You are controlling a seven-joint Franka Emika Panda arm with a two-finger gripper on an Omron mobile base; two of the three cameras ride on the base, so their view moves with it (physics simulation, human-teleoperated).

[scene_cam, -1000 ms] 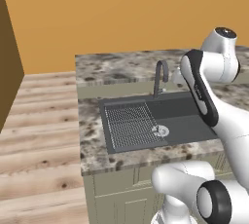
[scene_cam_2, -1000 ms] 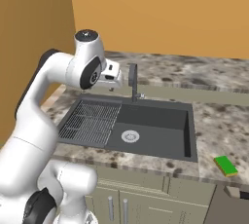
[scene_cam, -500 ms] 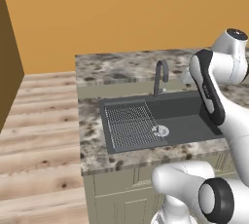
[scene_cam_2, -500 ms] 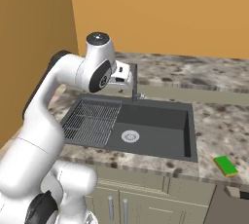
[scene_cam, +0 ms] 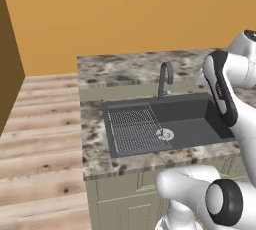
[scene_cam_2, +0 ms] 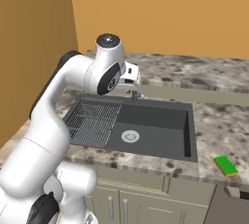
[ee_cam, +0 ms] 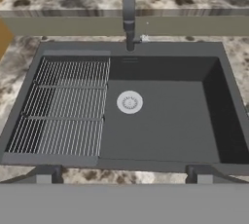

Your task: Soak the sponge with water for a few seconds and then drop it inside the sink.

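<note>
Two dark fingertips (ee_cam: 47,173) set wide apart at near edge, gripper (ee_cam: 123,175) open and empty, hovering above sink (ee_cam: 160,130). Dark-grey rectangular basin, ribbed grid drainboard (ee_cam: 63,106) on one side, round pale drain (ee_cam: 129,102) mid-floor, open flat floor beyond; faucet (ee_cam: 129,9) at far rim, top cut off. Green sponge (scene_cam_2: 225,165) on speckled stone counter (scene_cam_2: 219,121), well apart from basin, near front edge.
</note>
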